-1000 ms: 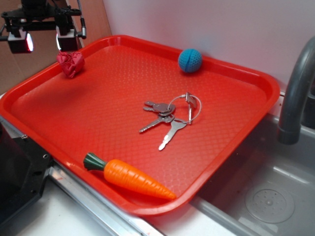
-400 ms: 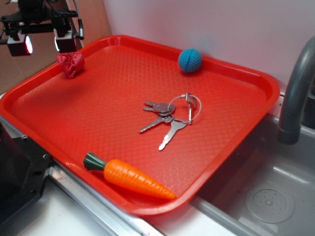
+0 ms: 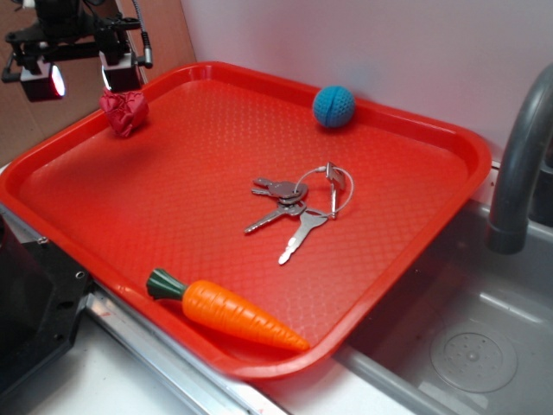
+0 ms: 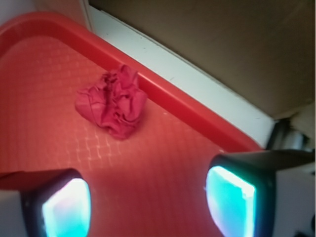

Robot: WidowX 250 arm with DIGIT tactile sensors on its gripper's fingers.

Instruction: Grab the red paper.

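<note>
The red paper (image 3: 124,111) is a crumpled dark-red wad lying in the far left corner of the red tray (image 3: 432,242), close to its rim. In the wrist view the red paper (image 4: 113,102) sits ahead of the fingers, next to the tray's raised edge. My gripper (image 3: 79,78) hovers above and a little to the left of the wad, not touching it. It is open, and its two glowing pads (image 4: 66,207) stand wide apart with only the tray floor between them.
On the tray also lie a blue knitted ball (image 3: 333,106) at the back, a bunch of keys (image 3: 298,203) in the middle and a plastic carrot (image 3: 226,309) at the front. A sink (image 3: 467,346) and grey tap (image 3: 518,164) are at right. A white wall stands behind.
The gripper has shifted slightly above the tray's left corner. The paper and other objects have not moved.
</note>
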